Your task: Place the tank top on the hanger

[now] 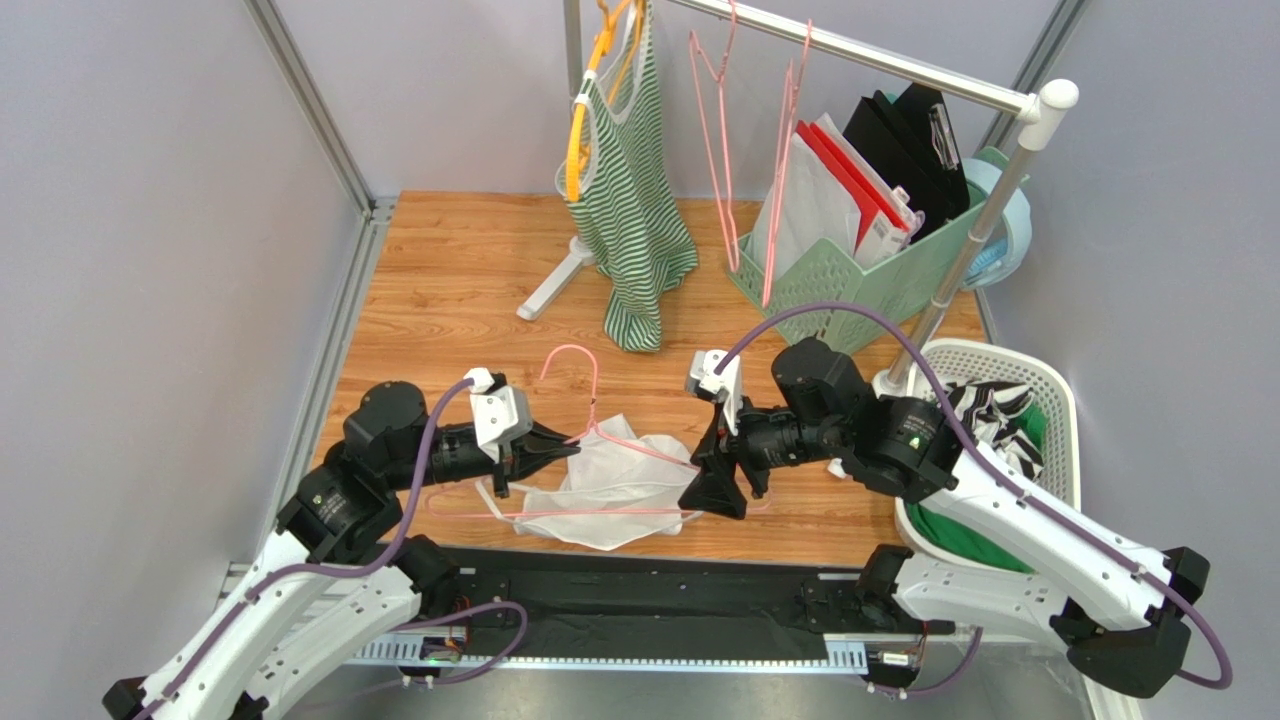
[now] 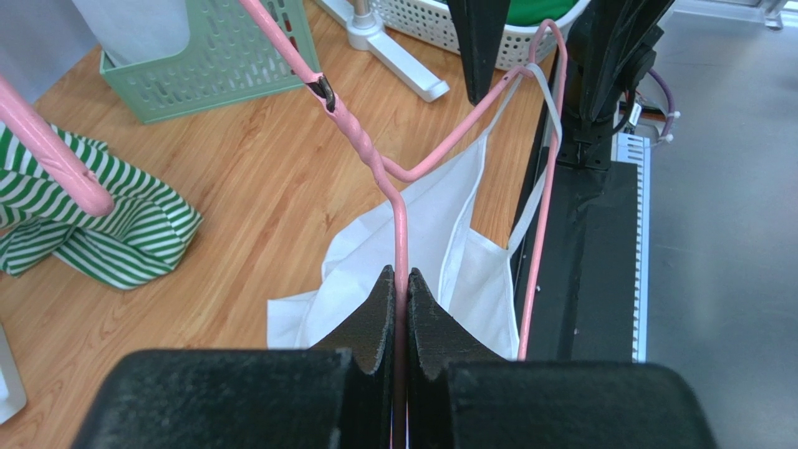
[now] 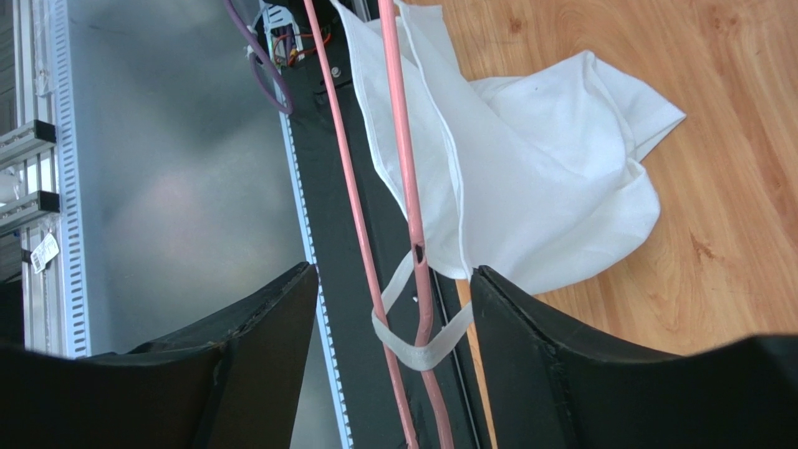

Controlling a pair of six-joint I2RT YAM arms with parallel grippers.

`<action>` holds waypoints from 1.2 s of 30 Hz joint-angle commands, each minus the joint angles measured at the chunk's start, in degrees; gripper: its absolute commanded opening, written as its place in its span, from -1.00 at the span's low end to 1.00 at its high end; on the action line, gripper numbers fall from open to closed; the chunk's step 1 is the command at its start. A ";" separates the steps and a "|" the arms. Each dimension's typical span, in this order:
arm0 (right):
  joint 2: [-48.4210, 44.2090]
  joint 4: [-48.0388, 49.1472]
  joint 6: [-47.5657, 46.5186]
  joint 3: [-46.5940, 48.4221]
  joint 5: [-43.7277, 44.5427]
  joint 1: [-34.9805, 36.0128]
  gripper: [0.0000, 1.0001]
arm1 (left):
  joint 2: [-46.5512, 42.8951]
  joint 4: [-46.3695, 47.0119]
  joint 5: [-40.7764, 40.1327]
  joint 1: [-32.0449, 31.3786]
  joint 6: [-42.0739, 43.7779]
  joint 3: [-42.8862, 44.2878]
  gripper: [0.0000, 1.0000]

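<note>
Seen from above, the right hand (image 1: 718, 488) is covering the right corner of the hanger (image 2: 399, 234), and the crumpled tank top (image 1: 601, 492) is folding over its own hem. The tank top is hanging by its straps from the hanger, whose long axis is running left to right, hook pointing away from the arm bases. The left hand (image 2: 401, 285) is clamping the wire below the twisted neck. The right hand's fingers are standing wide around the corner, where one strap (image 3: 412, 354) is looping both wires.
</note>
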 commanded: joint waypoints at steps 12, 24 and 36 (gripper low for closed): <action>-1.39 0.60 1.25 -2.73 -3.67 -0.12 -0.79 | -1.28 3.60 -3.62 -0.17 0.99 -0.24 -1.00; -6.30 0.95 5.11 -5.37 11.78 -0.03 -1.00 | 1.18 2.64 -6.88 -0.08 -1.12 0.82 -0.10; -13.51 -2.13 10.65 -9.76 27.26 0.06 -1.00 | 1.10 1.50 -15.75 -0.17 -2.08 1.26 0.98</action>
